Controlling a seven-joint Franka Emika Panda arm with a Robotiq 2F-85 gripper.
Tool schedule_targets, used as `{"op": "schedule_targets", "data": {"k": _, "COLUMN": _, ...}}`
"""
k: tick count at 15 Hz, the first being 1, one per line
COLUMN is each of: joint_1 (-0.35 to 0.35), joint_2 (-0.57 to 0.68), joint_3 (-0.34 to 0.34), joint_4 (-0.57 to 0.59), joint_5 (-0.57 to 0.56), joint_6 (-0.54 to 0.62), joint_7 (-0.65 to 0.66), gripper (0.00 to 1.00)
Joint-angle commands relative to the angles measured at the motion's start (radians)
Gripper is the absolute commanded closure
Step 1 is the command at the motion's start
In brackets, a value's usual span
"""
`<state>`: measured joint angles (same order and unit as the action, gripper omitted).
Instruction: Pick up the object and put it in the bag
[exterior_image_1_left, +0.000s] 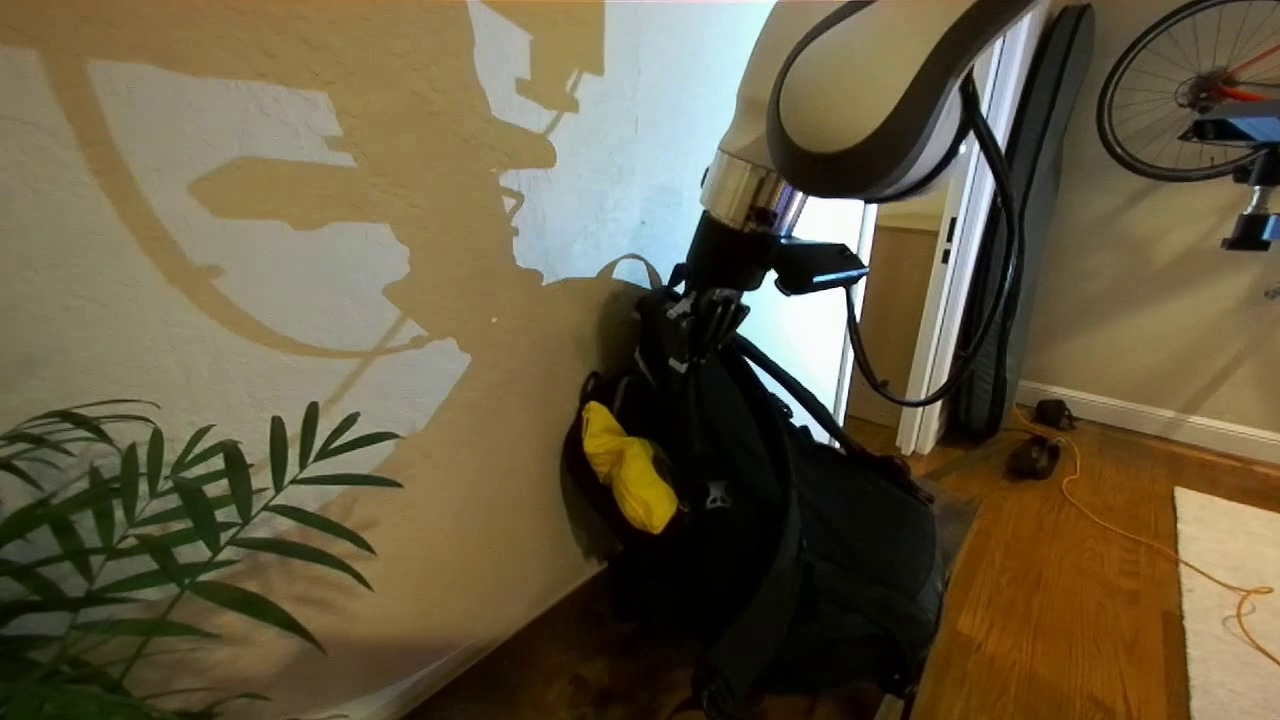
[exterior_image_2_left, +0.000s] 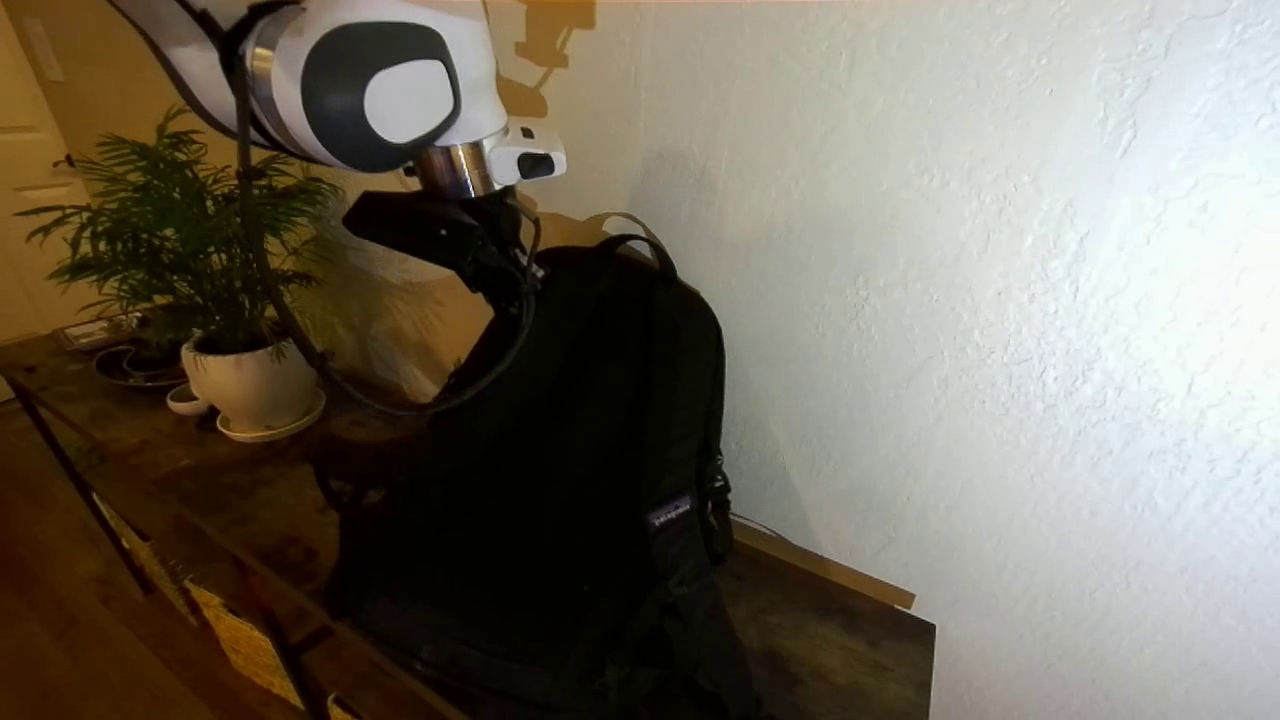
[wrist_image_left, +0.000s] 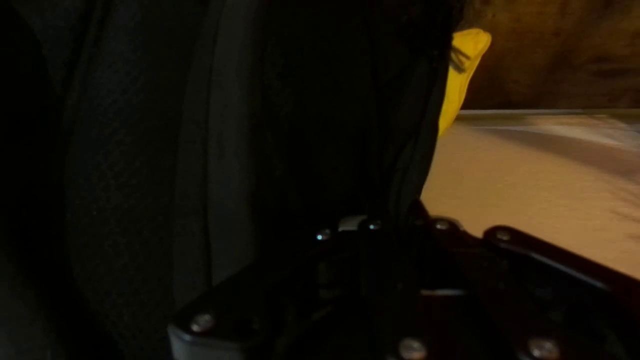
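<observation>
The shelf (exterior_image_2_left: 835, 645) carried the bag (exterior_image_2_left: 540, 480) between its back and front edges. The gripper (exterior_image_1_left: 690, 350) was at the bag's top; it was almost closed, but its hold could not be told. The object (exterior_image_1_left: 640, 492) showed on the bag's back-edge side; a snag could perhaps make it fall.

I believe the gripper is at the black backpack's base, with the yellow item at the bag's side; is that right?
Not quite: both exterior views show the gripper near the top of the backpack; the yellow item is at its side.
</observation>
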<state>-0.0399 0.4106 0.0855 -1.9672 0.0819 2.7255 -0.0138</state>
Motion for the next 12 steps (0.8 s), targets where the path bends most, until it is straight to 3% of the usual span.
{"op": "schedule_targets", "data": {"k": 1, "joint_1": -0.03, "joint_2": -0.171, "joint_3": 0.063, "joint_4": -0.085, "joint_5": 0.092, "joint_6": -0.037, "joint_7": -0.1, "gripper": 0.95}}
{"op": "schedule_targets", "data": {"k": 7, "joint_1": -0.026, "joint_2": -0.29, "joint_3": 0.056, "joint_4": -0.139, "joint_5": 0.211, "joint_6": -0.086, "joint_7": -0.178, "gripper": 0.95}}
{"op": "schedule_targets", "data": {"k": 12, "joint_1": -0.018, "joint_2": -0.353, "joint_3": 0.012, "joint_4": -0.173, "joint_5": 0.231, "joint_6": -0.114, "joint_7": -0.189, "gripper": 0.95}}
